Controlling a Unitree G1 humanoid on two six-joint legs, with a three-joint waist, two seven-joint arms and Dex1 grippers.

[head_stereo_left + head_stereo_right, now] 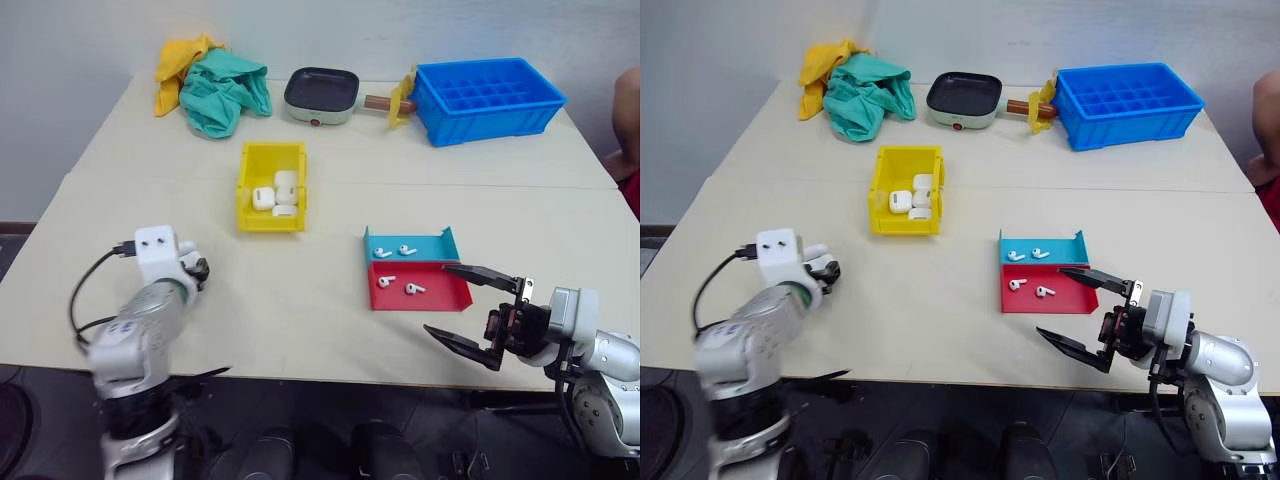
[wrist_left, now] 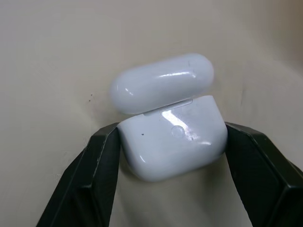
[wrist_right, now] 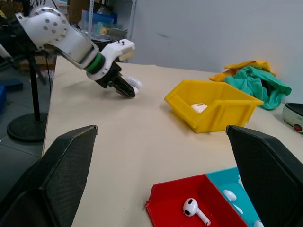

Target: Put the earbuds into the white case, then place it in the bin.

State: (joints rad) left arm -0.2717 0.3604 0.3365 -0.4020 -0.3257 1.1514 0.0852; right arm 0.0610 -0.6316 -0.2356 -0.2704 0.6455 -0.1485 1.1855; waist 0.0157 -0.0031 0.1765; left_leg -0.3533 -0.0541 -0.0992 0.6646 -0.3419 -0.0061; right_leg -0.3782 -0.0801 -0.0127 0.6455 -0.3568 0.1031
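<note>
Glossy white rounded earbud case point(image 2: 170, 132), lid popped open, is clamped in my left pincer point(image 2: 165, 156) over the beige table point(image 1: 300, 310), while my right pincer point(image 1: 470, 310) is spread wide apart.

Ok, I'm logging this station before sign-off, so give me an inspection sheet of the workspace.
Surface: beige table.
Job's things: white case, lid open, in left gripper; four earbuds in teal and red trays; yellow bin holds more cases.
Clutter: cloths, pan, blue crate.
Grippers: left gripper shut on case; right gripper open, empty.
Cables: black cable at left wrist.
Surroundings: person's arm at right edge.
</note>
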